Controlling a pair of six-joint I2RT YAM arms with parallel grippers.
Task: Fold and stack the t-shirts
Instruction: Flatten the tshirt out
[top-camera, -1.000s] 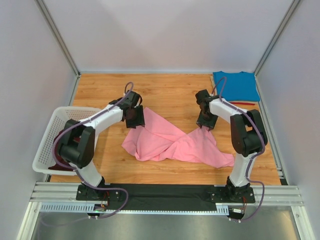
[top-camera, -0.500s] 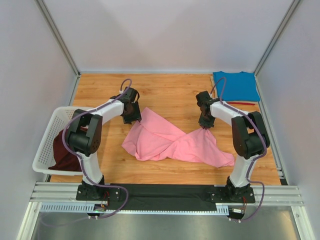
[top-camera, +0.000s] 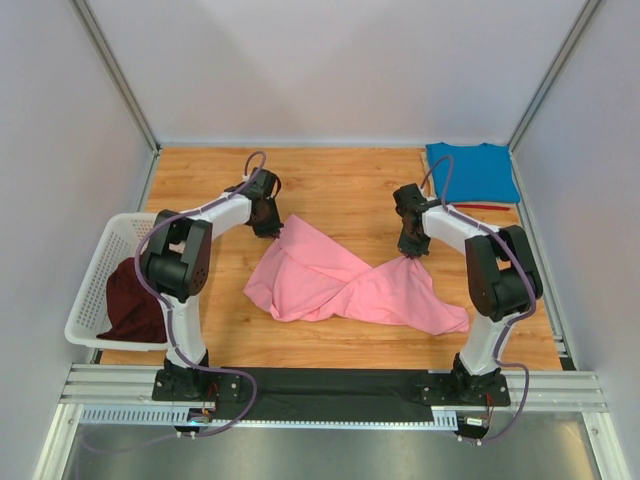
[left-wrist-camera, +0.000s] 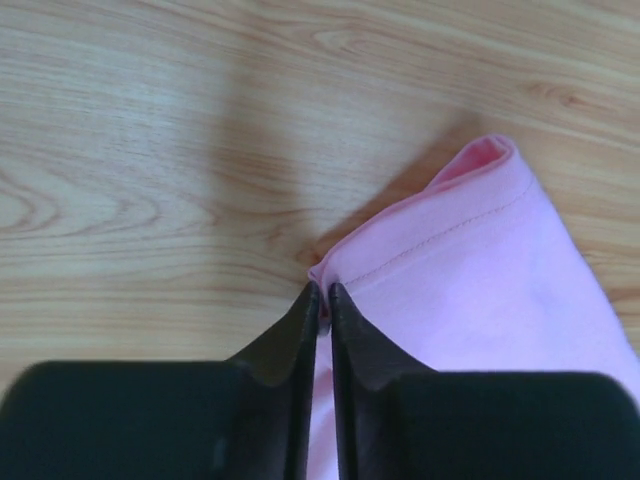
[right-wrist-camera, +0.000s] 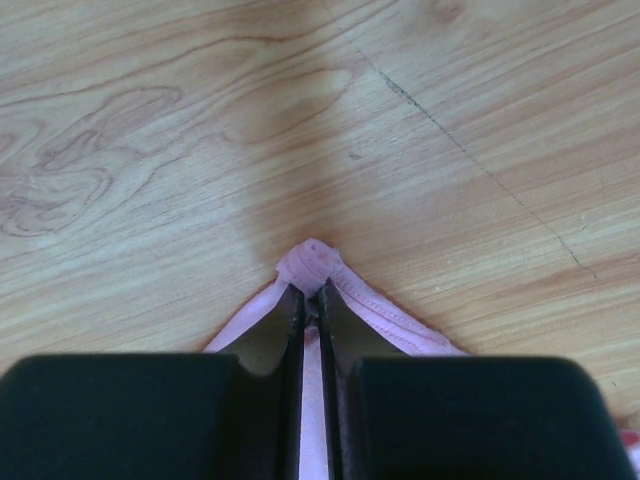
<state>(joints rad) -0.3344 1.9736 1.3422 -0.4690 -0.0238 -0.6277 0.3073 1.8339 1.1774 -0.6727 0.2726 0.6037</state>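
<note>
The left gripper (left-wrist-camera: 322, 292) is clenched on the stitched hem of the pink shirt (left-wrist-camera: 480, 290). Its two black fingers (left-wrist-camera: 285, 340) stand almost together, with a thin sliver of pink cloth caught between them. From that grip the cloth spreads off to the right in the wrist view, and a folded corner lies on the wooden table (left-wrist-camera: 150, 150) ahead of the tips. The right gripper (right-wrist-camera: 310, 292) is likewise grasping the pink shirt. Its fingers (right-wrist-camera: 345, 335) are pinched nearly shut on a small bunched knot of hem that pokes out just past the tips, and bare wood lies beyond it. Seen from above, the pink shirt lies crumpled and twisted in the middle, stretched between the two grippers, with most of it on the side nearer the arm bases. The blue shirt (top-camera: 472, 170) lies flat beyond the right gripper, well apart from it in the far right corner. The maroon shirt (top-camera: 130, 300) sits bundled in the white basket (top-camera: 100, 250), out to the left of the left gripper and back toward that arm's base.
</note>
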